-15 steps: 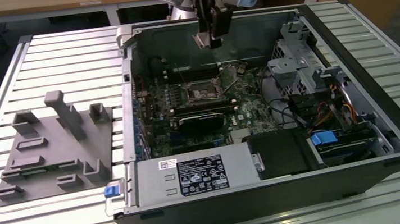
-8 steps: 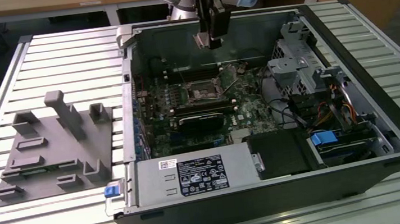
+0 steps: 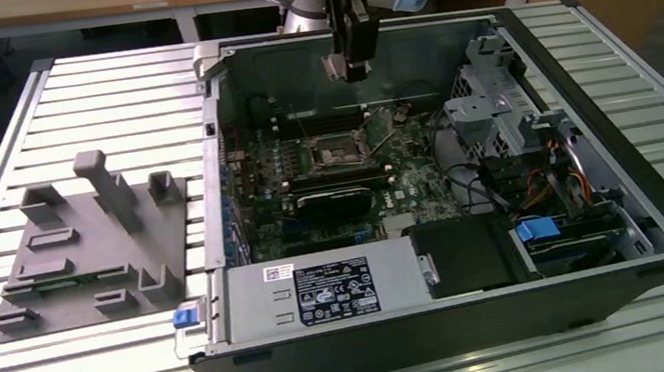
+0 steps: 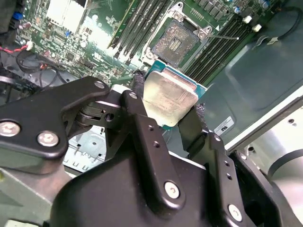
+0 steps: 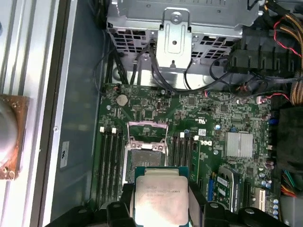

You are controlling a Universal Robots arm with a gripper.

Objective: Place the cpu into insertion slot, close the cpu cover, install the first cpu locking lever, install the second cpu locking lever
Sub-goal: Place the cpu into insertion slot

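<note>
gripper [image 3: 351,69] clenched on the cpu [image 4: 171,94], fingers [image 4: 137,90] pinching two opposite edges, silver face visible in both wrist views. cpu hangs above the insertion slot [image 5: 144,163], apart from it, not seated. slot is uncovered, dark contact field exposed. cpu cover [image 5: 147,128] looks flipped up at the slot's edge nearest the drive cage [image 5: 173,28]. memory slots [image 5: 108,161] flank the insertion slot on the motherboard [image 5: 213,113]

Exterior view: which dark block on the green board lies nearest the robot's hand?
The insertion slot, small, square and black-framed; the wider black rectangular block lies farther from the hand, which holds the cpu.
</note>
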